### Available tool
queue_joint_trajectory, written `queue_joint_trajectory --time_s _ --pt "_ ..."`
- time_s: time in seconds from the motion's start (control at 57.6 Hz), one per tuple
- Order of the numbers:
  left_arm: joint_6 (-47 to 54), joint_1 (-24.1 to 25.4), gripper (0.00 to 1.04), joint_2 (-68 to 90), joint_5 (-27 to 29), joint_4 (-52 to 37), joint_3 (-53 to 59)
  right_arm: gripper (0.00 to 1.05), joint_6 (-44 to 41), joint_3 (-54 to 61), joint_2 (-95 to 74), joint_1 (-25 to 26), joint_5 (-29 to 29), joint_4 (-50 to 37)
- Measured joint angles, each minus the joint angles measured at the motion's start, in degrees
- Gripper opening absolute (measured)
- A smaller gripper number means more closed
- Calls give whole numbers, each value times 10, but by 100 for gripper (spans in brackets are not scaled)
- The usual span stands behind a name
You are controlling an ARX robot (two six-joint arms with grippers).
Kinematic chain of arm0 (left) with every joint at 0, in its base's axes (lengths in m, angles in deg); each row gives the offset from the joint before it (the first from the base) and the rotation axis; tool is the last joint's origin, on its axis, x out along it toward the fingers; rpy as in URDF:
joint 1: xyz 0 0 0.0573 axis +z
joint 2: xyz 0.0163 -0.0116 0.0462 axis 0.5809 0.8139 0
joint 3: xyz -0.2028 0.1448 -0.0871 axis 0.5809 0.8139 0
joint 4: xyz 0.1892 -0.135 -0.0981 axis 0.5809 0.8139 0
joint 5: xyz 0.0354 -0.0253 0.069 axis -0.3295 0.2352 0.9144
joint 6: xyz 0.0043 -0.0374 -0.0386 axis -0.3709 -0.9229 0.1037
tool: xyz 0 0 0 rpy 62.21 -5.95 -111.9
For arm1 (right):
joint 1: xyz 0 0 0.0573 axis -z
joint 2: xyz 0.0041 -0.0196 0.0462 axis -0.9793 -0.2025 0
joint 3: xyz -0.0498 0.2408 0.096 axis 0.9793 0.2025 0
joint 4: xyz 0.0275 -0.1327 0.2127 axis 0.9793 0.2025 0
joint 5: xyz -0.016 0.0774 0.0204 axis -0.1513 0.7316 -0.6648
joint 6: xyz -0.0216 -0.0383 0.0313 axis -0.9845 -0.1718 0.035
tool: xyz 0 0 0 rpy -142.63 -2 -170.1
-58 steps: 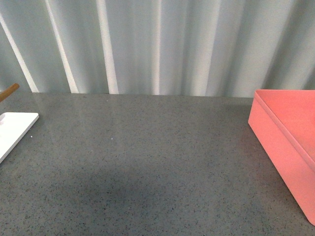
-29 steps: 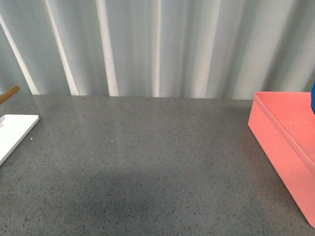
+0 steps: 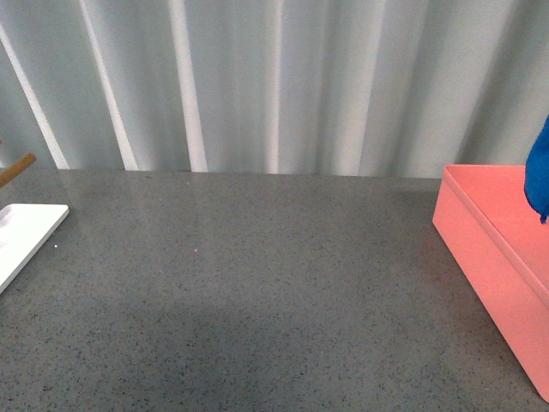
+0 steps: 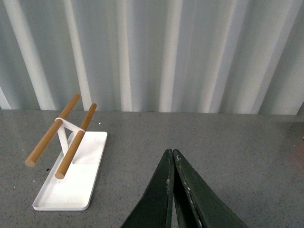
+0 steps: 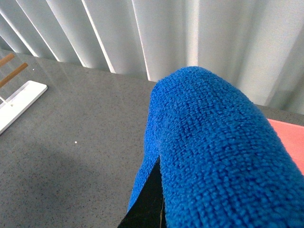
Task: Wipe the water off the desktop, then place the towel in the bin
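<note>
Blue towel [image 3: 539, 172] 1, seemingly above pink bin [image 3: 489, 257] 1.

We now see more of the towel [image 3: 539, 176] at the right edge of front view. A second ago we have no blue there, half a second ago a thin sliver, now a wider patch hanging above the bin [image 3: 489, 223] rim. Our framing also shifts: worktop [image 3: 257, 292] back edge, bin and white tray [image 3: 26, 227] all sit slightly lower.
</note>
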Motion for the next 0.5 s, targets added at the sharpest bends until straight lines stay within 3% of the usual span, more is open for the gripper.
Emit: queue_joint_trajectory --time_s 0.347,0.504 --pt "0 0 4 -1 0 3 0 4 6 -5 -24 -66 -42 -8" --pt "0 0 28 -1 0 3 0 4 -5 -27 -81 -125 -75 -7"
